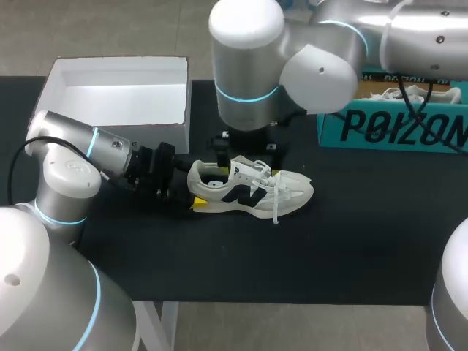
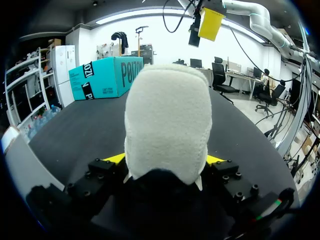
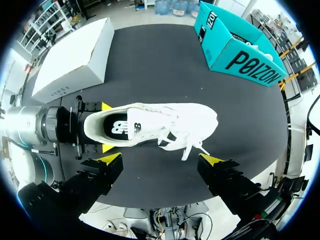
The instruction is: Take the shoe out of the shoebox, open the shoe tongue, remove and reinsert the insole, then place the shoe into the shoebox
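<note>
A white sneaker [image 1: 252, 191] with a dark side logo lies on the black table, toe pointing right. My left gripper [image 1: 191, 194] is shut on its heel, one yellow tip on each side, and the heel [image 2: 167, 125] fills the left wrist view. From above, the sneaker [image 3: 160, 124] shows its dark insole [image 3: 116, 127] inside, with loose laces [image 3: 187, 145] trailing off. My right gripper [image 3: 160, 160] hangs open above the sneaker, holding nothing. Its yellow fingertip [image 2: 211, 24] shows high over the laces. In the head view my right arm [image 1: 248, 58] leaves most of the sneaker in sight.
An open, empty white shoebox [image 1: 117, 73] stands at the back left, just behind my left arm. A teal box [image 1: 395, 128] at the back right holds another white shoe [image 1: 409, 93]. Bare black table lies in front of the sneaker.
</note>
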### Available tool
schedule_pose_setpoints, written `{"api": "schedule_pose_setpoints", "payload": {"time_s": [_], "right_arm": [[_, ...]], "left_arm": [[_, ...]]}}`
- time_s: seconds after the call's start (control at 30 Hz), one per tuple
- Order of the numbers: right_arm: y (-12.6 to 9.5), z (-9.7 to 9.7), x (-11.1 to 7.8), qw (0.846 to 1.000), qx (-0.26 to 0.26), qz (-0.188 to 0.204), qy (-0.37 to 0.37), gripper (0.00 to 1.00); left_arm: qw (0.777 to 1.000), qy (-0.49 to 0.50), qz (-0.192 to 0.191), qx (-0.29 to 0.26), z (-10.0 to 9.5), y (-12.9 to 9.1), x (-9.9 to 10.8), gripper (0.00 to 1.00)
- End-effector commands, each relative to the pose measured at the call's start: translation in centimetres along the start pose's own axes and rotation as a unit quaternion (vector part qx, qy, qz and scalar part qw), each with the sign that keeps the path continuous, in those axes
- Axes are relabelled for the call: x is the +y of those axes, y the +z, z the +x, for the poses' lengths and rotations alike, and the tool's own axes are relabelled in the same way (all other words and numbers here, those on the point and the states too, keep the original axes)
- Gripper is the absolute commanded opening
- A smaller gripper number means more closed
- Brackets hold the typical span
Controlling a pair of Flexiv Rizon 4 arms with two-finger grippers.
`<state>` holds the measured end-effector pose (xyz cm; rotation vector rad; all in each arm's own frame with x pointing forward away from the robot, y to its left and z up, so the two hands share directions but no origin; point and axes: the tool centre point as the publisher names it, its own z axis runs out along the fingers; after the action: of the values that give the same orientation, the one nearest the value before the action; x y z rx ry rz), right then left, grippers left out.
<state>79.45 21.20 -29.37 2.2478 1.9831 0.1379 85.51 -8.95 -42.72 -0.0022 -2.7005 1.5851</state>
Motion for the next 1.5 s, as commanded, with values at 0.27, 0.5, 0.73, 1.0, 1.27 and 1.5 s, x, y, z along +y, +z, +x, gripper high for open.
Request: {"api": "schedule_pose_setpoints", "payload": {"time_s": [0.27,0.5,0.73,1.0,1.27,1.5], "right_arm": [[3.4,4.2,1.4,0.996,-0.084,0.003,0.013,1.00],[5.4,4.2,2.6,0.993,-0.113,0.005,0.033,0.96],[5.7,2.5,2.9,0.991,-0.127,0.010,0.051,0.44],[5.9,1.4,3.3,0.990,-0.123,0.020,0.067,0.00],[4.2,-0.6,3.6,0.991,-0.098,0.019,0.087,0.00],[3.9,-3.8,4.8,0.992,-0.089,0.022,0.089,0.00]], "left_arm": [[1.000,0.000,0.000,-0.001,-0.1,0.1,0.1,0.00],[1.000,0.000,0.000,-0.001,-0.1,0.1,0.1,0.00],[1.000,0.000,0.000,-0.001,-0.1,0.1,0.1,0.00],[1.000,0.000,0.000,-0.001,-0.1,0.1,0.1,0.00],[1.000,0.000,0.000,-0.001,-0.1,0.1,0.1,0.00],[1.000,0.000,0.000,-0.001,-0.1,0.1,0.1,0.00]]}}
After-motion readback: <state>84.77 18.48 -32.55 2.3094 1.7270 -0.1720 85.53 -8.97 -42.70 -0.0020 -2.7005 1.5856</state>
